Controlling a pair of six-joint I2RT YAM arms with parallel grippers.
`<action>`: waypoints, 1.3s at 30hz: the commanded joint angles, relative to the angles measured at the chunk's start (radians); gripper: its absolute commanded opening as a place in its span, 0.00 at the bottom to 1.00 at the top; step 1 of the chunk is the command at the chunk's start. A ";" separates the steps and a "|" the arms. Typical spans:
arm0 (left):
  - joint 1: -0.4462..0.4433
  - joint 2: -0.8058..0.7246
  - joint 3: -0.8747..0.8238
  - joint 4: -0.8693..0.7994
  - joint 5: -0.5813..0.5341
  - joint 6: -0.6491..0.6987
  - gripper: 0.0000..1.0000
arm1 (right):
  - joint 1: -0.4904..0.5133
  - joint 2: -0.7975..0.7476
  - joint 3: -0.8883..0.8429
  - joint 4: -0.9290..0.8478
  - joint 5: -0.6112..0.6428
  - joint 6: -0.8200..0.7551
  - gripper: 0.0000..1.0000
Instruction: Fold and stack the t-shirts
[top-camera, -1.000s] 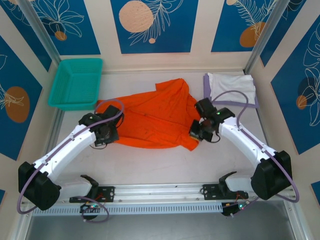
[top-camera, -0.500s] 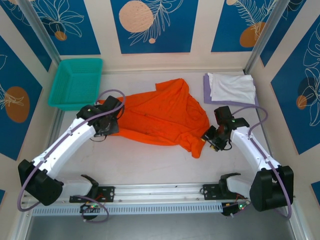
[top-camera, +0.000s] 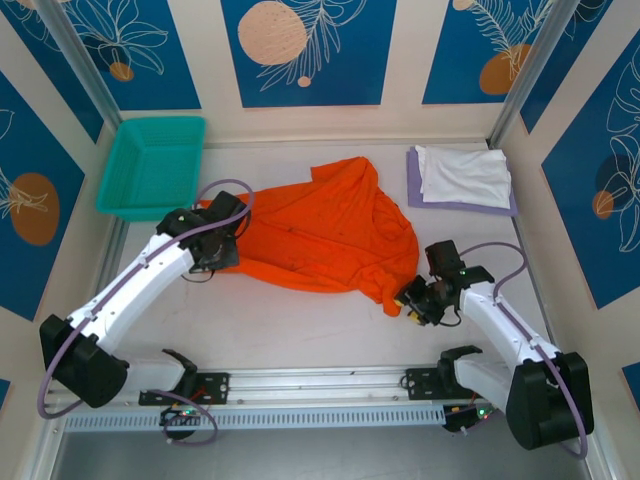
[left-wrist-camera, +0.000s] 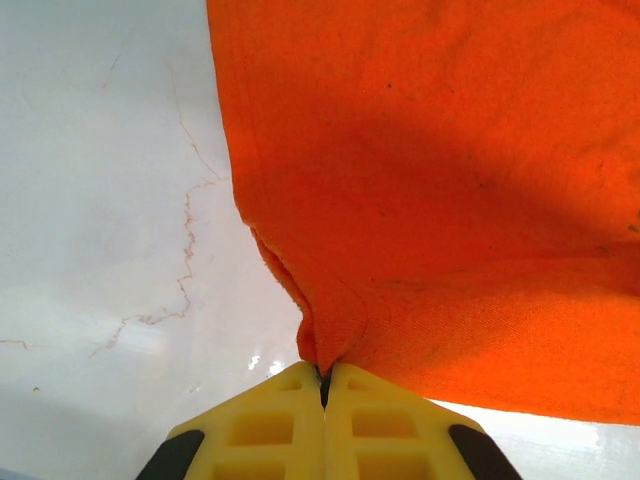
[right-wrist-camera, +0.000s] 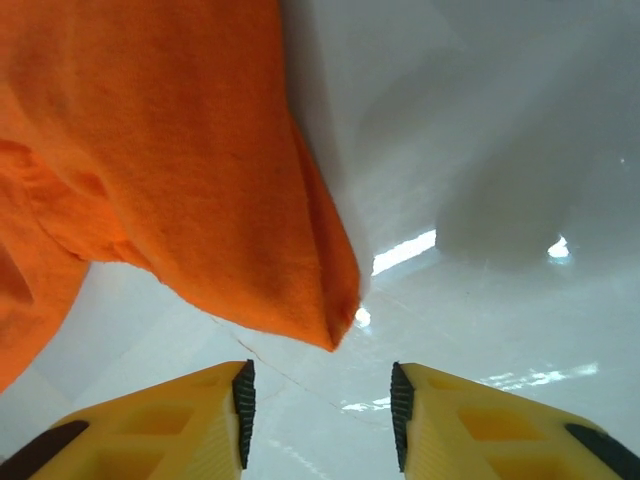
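Orange cloth t-shirt — rumpled, edge pinched in left claw.

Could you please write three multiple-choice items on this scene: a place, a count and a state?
1. Where does the teal basket sit? A. far left corner B. far right corner C. near edge
2. How many t-shirts lie on the table? A. two B. three C. four
3. The left gripper is: A. open B. shut on the orange t-shirt C. shut on the basket
1 A, it stands back left. 2 B, orange, white t-shirt, lavender t-shirt. 3 B, it pinches orange cloth.
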 joint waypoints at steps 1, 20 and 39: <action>0.007 0.014 0.015 -0.012 0.015 0.014 0.00 | 0.046 0.016 -0.024 0.090 0.014 0.022 0.39; 0.005 0.012 -0.003 -0.006 0.048 0.011 0.00 | 0.192 0.059 -0.096 0.214 0.197 0.048 0.35; 0.006 0.005 -0.006 -0.002 0.047 0.019 0.00 | 0.182 0.100 0.004 0.116 0.131 0.044 0.22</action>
